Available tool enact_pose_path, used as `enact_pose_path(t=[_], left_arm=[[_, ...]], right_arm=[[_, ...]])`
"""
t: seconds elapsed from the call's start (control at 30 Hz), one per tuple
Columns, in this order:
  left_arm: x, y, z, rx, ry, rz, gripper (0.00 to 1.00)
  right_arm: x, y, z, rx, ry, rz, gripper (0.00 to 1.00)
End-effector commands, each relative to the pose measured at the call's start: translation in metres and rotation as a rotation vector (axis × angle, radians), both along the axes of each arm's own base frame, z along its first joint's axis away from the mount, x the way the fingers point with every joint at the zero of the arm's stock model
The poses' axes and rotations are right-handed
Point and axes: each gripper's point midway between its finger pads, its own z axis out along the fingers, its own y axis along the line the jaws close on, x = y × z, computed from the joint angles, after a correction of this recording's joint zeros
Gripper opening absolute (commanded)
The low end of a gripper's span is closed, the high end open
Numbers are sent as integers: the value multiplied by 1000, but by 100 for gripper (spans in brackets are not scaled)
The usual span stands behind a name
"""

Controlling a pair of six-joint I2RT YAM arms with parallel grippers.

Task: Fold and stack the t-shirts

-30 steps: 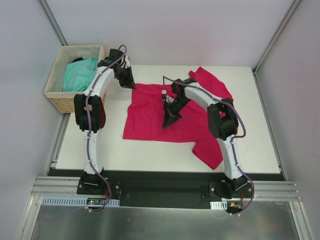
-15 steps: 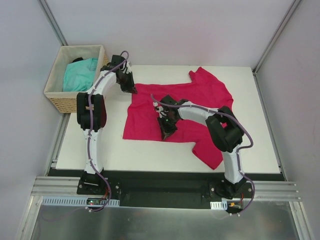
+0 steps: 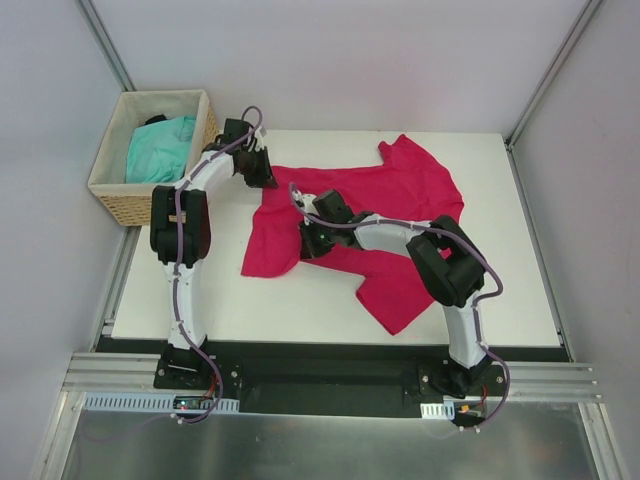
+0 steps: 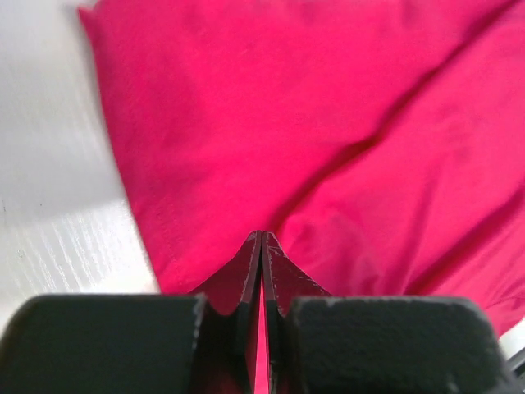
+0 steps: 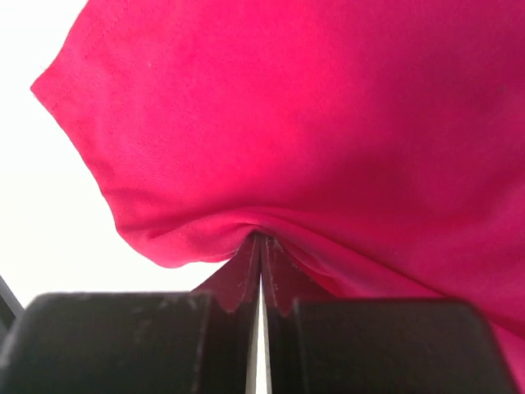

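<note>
White table (image 3: 520, 300): crimson-pink t-shirt (image 3: 390, 195) lies rumpled across its centre. Wicker basket (image 3: 110, 195) at far left holds turquoise t-shirt (image 3: 160, 150). The left gripper (image 4: 261, 246) and right gripper (image 5: 261, 246) are each pinched tight on crimson fabric.

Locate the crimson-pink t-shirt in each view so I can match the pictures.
Top external: crimson-pink t-shirt lies mid-table, between both arms.
Left wrist: the shirt fills most of the picture, pinched in the shut left tool.
Right wrist: it fills the upper picture, pinched in the shut right tool.
Shared landmark: white table showing beside the shirt.
</note>
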Motion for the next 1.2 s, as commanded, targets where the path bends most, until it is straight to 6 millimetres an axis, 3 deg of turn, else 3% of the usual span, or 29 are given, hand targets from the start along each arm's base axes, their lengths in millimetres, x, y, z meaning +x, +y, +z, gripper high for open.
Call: enact_pose_path(t=[0.0, 0.13, 0.23, 0.43, 0.7, 0.8, 0.83, 0.9, 0.93, 0.97, 1.07, 1.1, 1.13, 1.17], left_arm=[[7, -12, 84, -41, -224, -65, 0], [-2, -5, 97, -13, -254, -59, 0], [-8, -1, 106, 6, -273, -53, 0], [-30, 1, 128, -2, -286, -89, 0], [-53, -9, 152, -55, -308, -128, 0], [-50, -8, 153, -47, -316, -122, 0], [-49, -7, 154, -44, -318, -121, 0], [-48, -6, 153, -35, -329, -128, 0], [-49, -8, 153, -39, -334, -137, 0], [-48, -7, 154, -36, -337, -138, 0], [-50, -7, 154, -45, -333, -134, 0], [-53, -10, 153, -65, -313, -130, 0], [-58, -16, 153, -106, -294, -148, 0], [-62, -19, 153, -133, -275, -152, 0]], right_arm=[[-3, 8, 19, -2, -37, 60, 1], [-46, -37, -15, -238, 86, 77, 1], [-64, -63, -32, -362, 147, 78, 1], [-82, -101, -44, -513, 224, 23, 1], [-108, -160, -87, -580, 353, -138, 1], [-96, -159, -74, -527, 257, -182, 1], [-80, -151, -46, -453, 178, -242, 1], [-67, -144, -14, -382, 101, -272, 1], [-55, -139, 17, -318, 47, -302, 1], [-52, -136, 35, -281, 37, -302, 1], [-65, -126, 91, -180, 88, -240, 1], [-69, -125, 101, -169, 100, -220, 1], [-61, -120, 129, -141, 63, -224, 1], [-68, -130, 134, -188, 93, -205, 1]])
